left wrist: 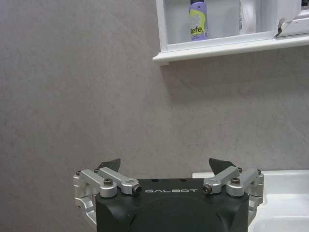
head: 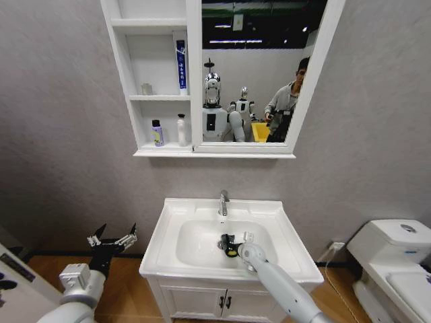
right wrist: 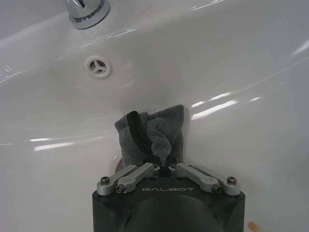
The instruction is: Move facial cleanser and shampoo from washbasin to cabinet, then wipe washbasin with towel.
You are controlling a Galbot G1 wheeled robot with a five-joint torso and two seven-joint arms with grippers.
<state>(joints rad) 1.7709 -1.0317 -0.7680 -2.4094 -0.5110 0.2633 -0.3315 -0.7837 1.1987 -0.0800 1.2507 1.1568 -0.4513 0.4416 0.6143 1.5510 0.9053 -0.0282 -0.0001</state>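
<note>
The white washbasin [head: 289, 252] stands below the cabinet [head: 124, 60]. Inside the bowl, my right gripper [head: 229, 246] [right wrist: 164, 166] is shut on the dark towel [right wrist: 153, 133] [head: 232, 250], which is bunched on the bowl's floor at the drain. A purple bottle [head: 157, 133] [left wrist: 197, 21] and a white bottle [head: 181, 130] [left wrist: 248, 17] stand in the cabinet's lowest compartment, and a blue tube [head: 180, 64] stands in the middle one. I cannot tell which are the facial cleanser and shampoo. My left gripper [head: 113, 239] [left wrist: 166, 165] hangs open left of the basin.
A white toilet [head: 397, 256] stands to the right of the basin. The two-door vanity [head: 222, 303] sits under it. The bowl's overflow hole [right wrist: 98, 66] lies near the tap. A small cup [head: 146, 88] stands on the middle shelf. Grey wall lies behind.
</note>
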